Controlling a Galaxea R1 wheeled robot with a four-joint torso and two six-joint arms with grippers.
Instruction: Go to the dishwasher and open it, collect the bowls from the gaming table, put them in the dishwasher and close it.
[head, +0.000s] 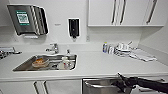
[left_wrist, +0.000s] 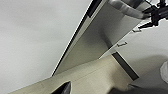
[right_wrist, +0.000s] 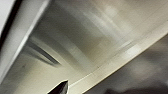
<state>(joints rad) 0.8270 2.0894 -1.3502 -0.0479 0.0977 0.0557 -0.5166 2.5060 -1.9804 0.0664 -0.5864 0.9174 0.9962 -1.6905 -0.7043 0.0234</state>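
Observation:
The dishwasher (head: 102, 87) sits under the counter at the bottom of the head view, with a brushed steel front and a horizontal bar handle (head: 100, 85). My right arm comes in from the right and my right gripper (head: 122, 85) is at the right end of that handle. In the left wrist view the steel front (left_wrist: 100, 42) runs past close by. Its handle (left_wrist: 125, 8) meets the dark right gripper (left_wrist: 153, 14) there. The right wrist view is pressed close to the steel front (right_wrist: 82, 42). The bowls and the gaming table are out of view.
A white counter (head: 100, 63) carries a steel sink (head: 46, 62) holding dishes, one with something orange in it, and a tap (head: 53, 48). Bottles and cloths (head: 130, 51) lie at the back right. White cabinet doors (head: 22, 87) flank the dishwasher, with wall cupboards (head: 120, 12) above.

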